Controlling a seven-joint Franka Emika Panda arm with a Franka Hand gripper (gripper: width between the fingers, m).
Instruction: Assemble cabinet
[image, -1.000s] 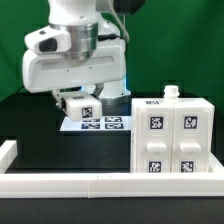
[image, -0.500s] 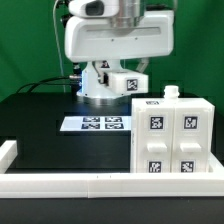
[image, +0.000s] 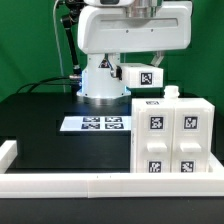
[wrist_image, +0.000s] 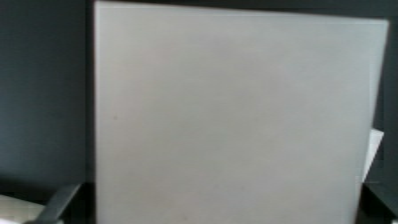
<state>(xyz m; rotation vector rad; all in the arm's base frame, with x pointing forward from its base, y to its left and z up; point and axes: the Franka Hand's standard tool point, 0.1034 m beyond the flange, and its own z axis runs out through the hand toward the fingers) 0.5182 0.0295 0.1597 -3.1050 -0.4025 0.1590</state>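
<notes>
The small white plastic block with a black-and-white tag (image: 146, 75) is hanging clear of the black table (image: 40, 125), under the arm's hand. It is sitting above and just beside the big white plastic cabinet shell (image: 137, 140). The fingers (wrist_image: 59, 203) are evidently clamping it, and its smooth face is filling the wrist view. It is looking light, rigid and slippery, so gripping flat opposite sides is seeming safest.

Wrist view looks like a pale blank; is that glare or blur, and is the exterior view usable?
Wrist view: the white panel fills the frame too close, soft and featureless, not glare. Exterior view: sharp and evenly lit, tags on the cabinet readable.
</notes>
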